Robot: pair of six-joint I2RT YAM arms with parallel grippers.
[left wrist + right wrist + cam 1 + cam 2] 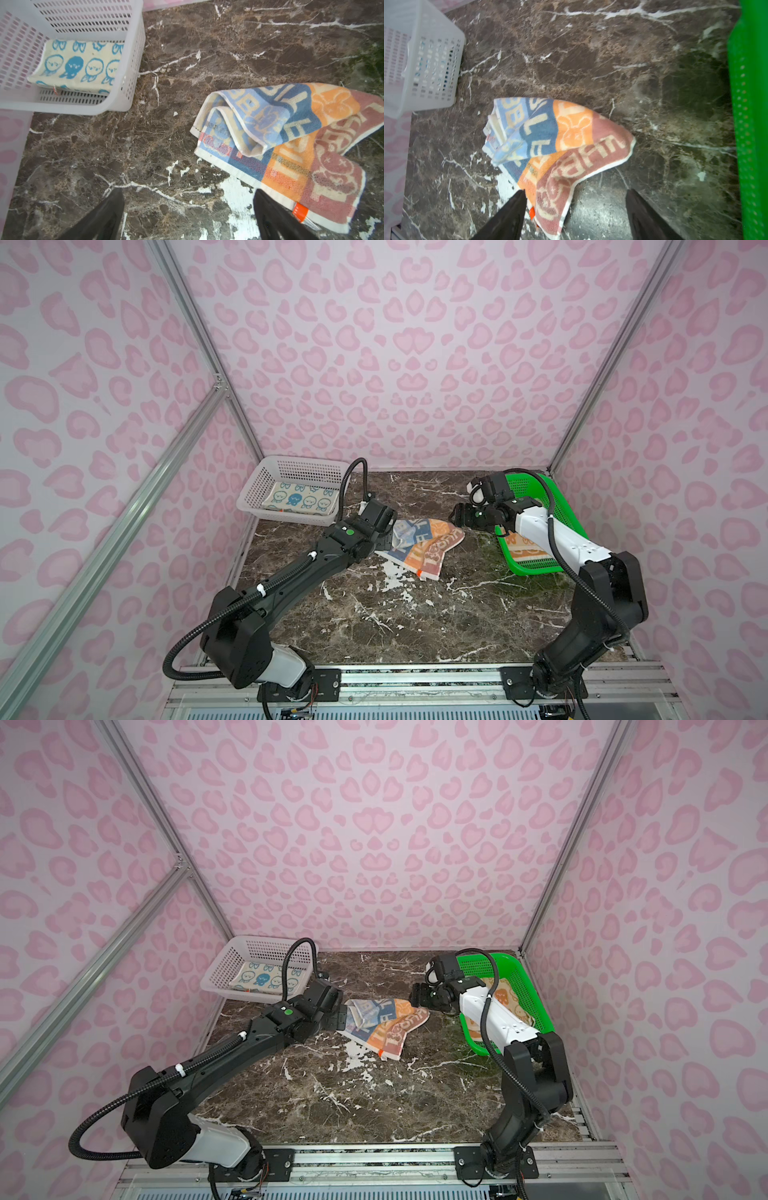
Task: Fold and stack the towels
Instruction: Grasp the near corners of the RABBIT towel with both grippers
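Two grippers stand with jaws apart, gripping nothing. The left gripper (188, 191) sits just beside the crumpled blue-and-orange towel (291, 145) on the marble table (124, 145), and the right gripper (576, 193) is at its opposite edge. A blue-print towel (83, 66) lies folded in the white basket (133, 62). An orange-print towel (505, 994) lies in the green basket (536, 986).

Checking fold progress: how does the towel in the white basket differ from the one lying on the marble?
The blue-on-cream towel lies folded flat, a neat rectangle; the multicolour towel is crumpled, one corner flopped over itself. The blue-on-cream towel sits in the white basket; the multicolour towel on the table. Both carry rabbit prints.
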